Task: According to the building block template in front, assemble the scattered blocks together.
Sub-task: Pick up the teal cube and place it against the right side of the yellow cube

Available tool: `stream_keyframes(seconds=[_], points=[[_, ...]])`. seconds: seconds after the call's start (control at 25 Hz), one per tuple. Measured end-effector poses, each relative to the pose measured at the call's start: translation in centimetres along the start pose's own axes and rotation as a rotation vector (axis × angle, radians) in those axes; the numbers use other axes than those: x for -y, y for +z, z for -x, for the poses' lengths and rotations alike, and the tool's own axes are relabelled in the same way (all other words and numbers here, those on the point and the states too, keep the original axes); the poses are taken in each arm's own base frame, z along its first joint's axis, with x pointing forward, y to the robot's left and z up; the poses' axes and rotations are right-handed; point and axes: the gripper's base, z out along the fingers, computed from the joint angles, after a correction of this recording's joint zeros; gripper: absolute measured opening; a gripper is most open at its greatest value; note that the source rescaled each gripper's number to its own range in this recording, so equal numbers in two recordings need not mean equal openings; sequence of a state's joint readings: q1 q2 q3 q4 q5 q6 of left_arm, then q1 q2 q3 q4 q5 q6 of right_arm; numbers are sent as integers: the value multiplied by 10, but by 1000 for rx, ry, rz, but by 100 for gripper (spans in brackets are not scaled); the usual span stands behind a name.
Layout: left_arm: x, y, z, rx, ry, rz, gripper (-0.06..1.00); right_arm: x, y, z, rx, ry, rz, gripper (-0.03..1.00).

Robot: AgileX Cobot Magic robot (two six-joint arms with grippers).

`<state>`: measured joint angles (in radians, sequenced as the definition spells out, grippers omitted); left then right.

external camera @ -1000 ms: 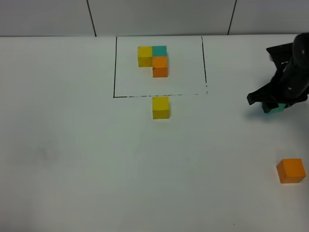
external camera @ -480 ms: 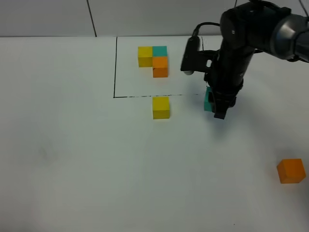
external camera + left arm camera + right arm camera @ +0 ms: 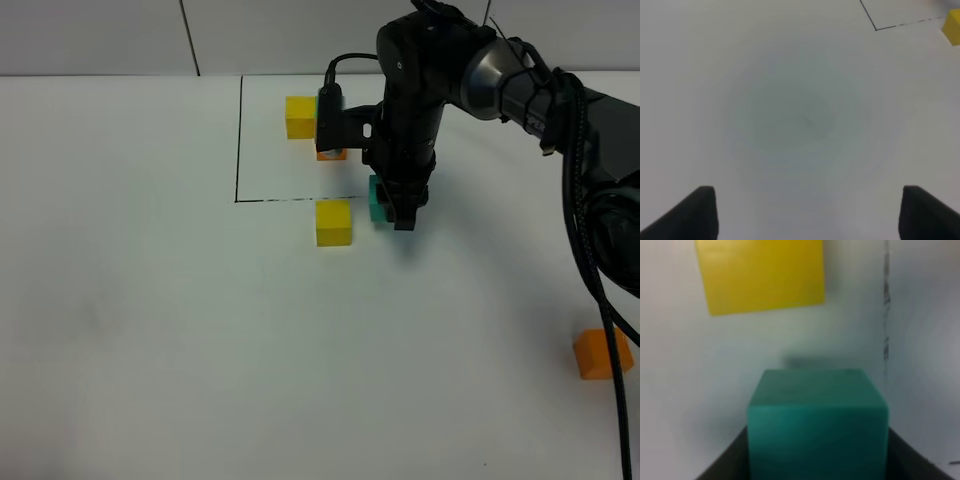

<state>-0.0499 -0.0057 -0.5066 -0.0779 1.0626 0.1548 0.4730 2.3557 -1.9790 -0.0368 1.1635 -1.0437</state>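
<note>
My right gripper [image 3: 392,208] is shut on the teal cube [image 3: 378,199], holding it just right of the loose yellow cube [image 3: 333,222] with a small gap between them. The right wrist view shows the teal cube [image 3: 817,420] between the fingers and the yellow cube [image 3: 760,275] beyond it. The loose orange cube [image 3: 602,353] lies at the far right. The template sits inside the marked rectangle; its yellow cube [image 3: 299,116] shows, a sliver of its orange cube [image 3: 329,154] shows, and its teal cube is hidden by my arm. My left gripper [image 3: 809,205] is open over bare table.
The black outline of the rectangle [image 3: 238,140] has a dashed front line [image 3: 290,199] just behind the yellow cube. My right arm and its cable [image 3: 585,200] stretch across the right side of the table. The yellow cube [image 3: 953,27] shows at the left wrist view's edge.
My right arm has swung from the table's right edge leftward, carrying the teal cube to just right of the loose yellow cube. It now covers part of the template.
</note>
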Motion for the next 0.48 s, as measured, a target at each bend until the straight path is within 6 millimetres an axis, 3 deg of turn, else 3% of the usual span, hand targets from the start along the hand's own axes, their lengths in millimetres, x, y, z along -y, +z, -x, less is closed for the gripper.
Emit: stream_keyframes(seconds=[0.2, 0.48], points=[[0, 0, 0, 1, 0, 0, 68, -2, 15, 0, -24, -22, 48, 0], [0, 0, 0, 1, 0, 0, 68, -3, 17, 1, -9, -17, 60, 0]])
